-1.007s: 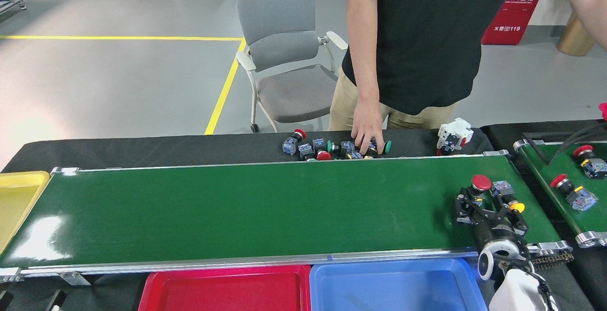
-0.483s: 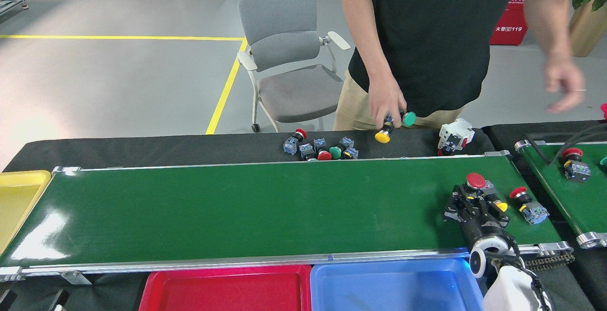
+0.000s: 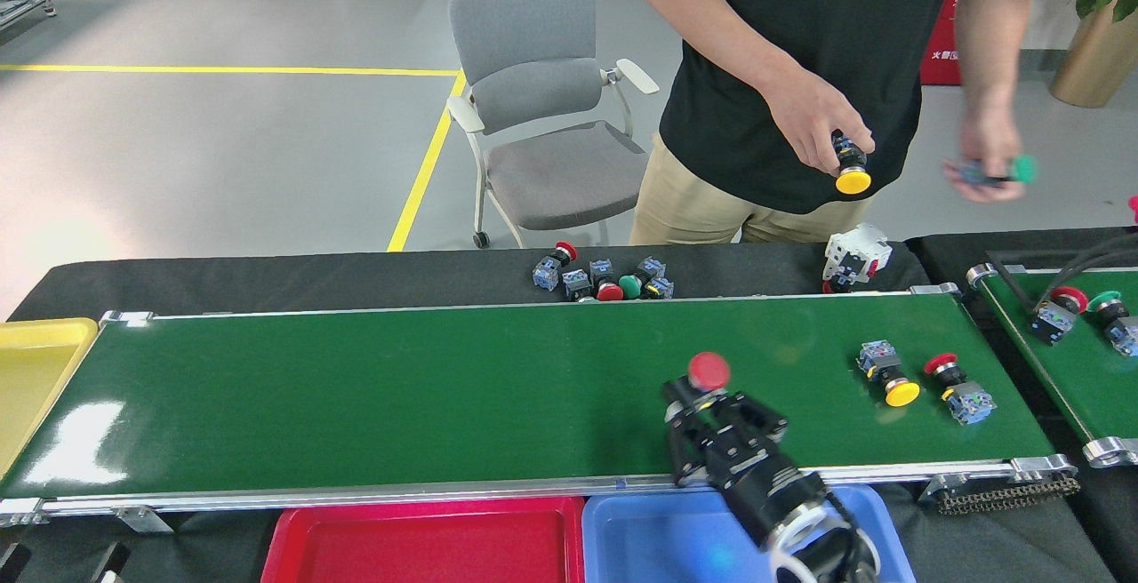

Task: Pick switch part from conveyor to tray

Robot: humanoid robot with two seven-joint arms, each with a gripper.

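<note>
While the conveyor (image 3: 400, 396) spans nearly the whole view as a glossy green belt with silver rails, most of it is bare; the action sits at its right half. A person (image 3: 800, 59) in a black shirt stands behind it, now upright, one hand holding a yellow-capped switch (image 3: 852, 170) up at the chest and the other a green-capped one (image 3: 1003, 172), where a second ago one hand was down among the loose switches (image 3: 605, 281) on the black cloth.

Below the near rail lie a red tray (image 3: 427, 543) and a blue tray (image 3: 658, 539), with a yellow tray (image 3: 31, 370) at the far left.

The right gripper (image 3: 711, 405) has swung leftward from the belt's right end to just above the near rail, by the blue tray's far edge. Its jaws are clamped on the red-capped switch part (image 3: 708, 372), whose cap stands up above the fingers, lifted clear of the belt. The left gripper is just in view at the bottom left corner.

Two more parts now lie on the belt where the gripper was working: a yellow-capped part (image 3: 889, 374) and another red-capped part (image 3: 958, 387), just beside each other.

So the pick looks done and the carry is under way. A red cap suggests the red tray as the goal, which lies further left; that is my guess only. The waiting parts mean more picks follow.
</note>
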